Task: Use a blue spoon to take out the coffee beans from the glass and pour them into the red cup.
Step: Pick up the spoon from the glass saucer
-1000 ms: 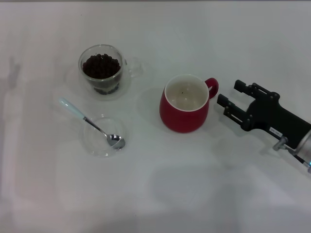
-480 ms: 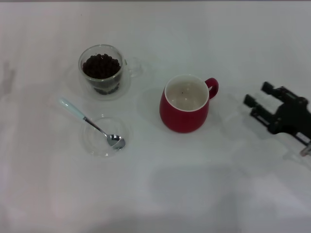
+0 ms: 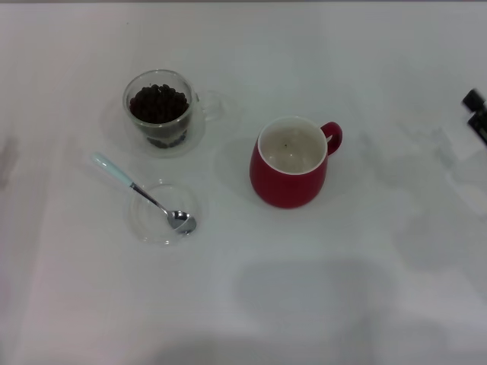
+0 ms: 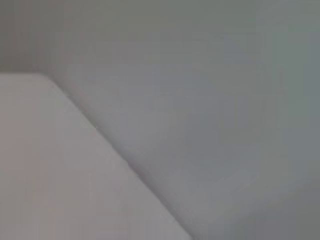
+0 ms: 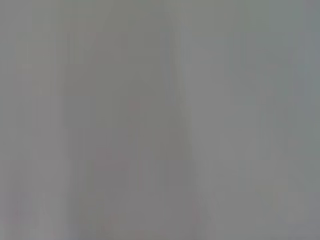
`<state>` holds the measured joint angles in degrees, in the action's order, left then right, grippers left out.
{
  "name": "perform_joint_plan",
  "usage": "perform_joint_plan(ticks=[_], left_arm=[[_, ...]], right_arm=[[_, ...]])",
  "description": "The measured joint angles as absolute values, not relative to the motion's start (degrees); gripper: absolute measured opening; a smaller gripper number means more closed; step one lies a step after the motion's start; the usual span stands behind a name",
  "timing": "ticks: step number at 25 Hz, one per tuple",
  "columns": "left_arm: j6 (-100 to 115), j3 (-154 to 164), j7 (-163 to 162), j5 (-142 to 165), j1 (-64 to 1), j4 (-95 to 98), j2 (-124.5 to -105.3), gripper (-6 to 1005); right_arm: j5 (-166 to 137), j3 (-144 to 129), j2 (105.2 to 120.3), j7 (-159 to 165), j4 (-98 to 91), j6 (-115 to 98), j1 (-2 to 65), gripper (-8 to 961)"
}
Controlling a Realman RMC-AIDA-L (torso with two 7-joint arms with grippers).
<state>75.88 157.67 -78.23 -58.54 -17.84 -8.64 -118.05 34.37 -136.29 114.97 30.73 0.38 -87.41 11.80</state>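
The glass (image 3: 161,129) stands at the back left of the white table with the coffee beans (image 3: 158,103) heaped inside. The blue spoon (image 3: 114,172) lies in front of it, its silver bowl resting in a flat clear dish (image 3: 148,226). The red cup (image 3: 289,169) stands in the middle, upright, handle to the right, white inside almost bare. Only the black fingertips (image 3: 472,98) of my right gripper (image 3: 478,112) show, at the right edge, far from the cup, apart and empty. My left gripper is out of view. The right wrist view shows only blank grey, the left a pale surface with a slanting edge.
The white table (image 3: 304,289) stretches bare in front of the cup and dish and to the right of the cup. A soft shadow lies on the table at the front middle.
My right gripper has pulled back to the right, from beside the red cup's handle to the right edge of the head view. The cup, glass and spoon have not moved.
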Motion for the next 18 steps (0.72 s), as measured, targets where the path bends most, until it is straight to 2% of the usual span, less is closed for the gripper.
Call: perform_joint_plan(ticks=[12,18], left_arm=[[79.0,157.8,-84.3,-49.0,-17.8,-9.6,-116.33,875],[78.8,157.8,-85.6,-46.7,-18.0,-9.6,-116.25,875]], right_arm=[[34.9,-133.0,114.96,30.6,0.0,-86.7,14.6,637],[35.0,-132.7,114.96,30.7,0.0,-86.5,15.3,637]])
